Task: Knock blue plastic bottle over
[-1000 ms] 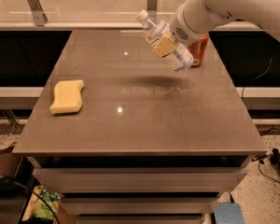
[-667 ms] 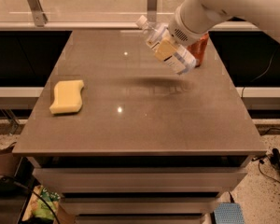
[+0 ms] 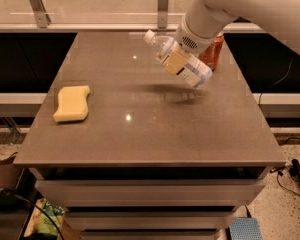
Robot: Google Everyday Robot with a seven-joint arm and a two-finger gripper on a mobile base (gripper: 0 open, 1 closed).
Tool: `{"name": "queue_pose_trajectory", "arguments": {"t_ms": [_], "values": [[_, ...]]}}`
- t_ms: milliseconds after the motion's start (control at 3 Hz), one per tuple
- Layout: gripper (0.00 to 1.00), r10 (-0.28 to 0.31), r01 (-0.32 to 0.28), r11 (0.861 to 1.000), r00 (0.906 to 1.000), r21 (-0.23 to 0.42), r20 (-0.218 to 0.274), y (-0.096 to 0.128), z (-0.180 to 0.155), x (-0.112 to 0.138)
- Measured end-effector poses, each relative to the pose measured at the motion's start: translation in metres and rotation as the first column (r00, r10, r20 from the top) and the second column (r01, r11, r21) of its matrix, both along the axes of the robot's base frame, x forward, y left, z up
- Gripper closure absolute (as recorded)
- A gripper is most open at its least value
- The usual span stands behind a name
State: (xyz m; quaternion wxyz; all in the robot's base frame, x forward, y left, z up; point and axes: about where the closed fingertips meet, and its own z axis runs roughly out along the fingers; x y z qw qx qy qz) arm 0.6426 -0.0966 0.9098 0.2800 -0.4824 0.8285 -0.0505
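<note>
so the gripper [image 3: 176, 61] is clamped on the blue plastic bottle [image 3: 196, 72], tilted in mid-air over the glossy brown counter [image 3: 140, 139], orange can [image 3: 213, 51] just behind, yellow sponge [image 3: 72, 103] way off left

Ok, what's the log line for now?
end effector: over table, far side, holding bottle | bottle: tilted, lifted | can: upright behind

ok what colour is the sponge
Pale yellow sponge, camera view; the gripper holds the blue plastic bottle tilted, just right of centre.
</note>
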Motion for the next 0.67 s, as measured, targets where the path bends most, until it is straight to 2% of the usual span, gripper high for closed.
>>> {"name": "queue_pose_trajectory", "arguments": {"t_ms": [333, 667], "values": [[1.0, 0.026, -0.029, 0.998, 0.9973, -0.048, -0.068, 0.007, -0.017, -0.005], [1.0, 0.064, -0.079, 0.99, 0.9904, -0.121, -0.123, 0.02, -0.035, -0.009]]}}
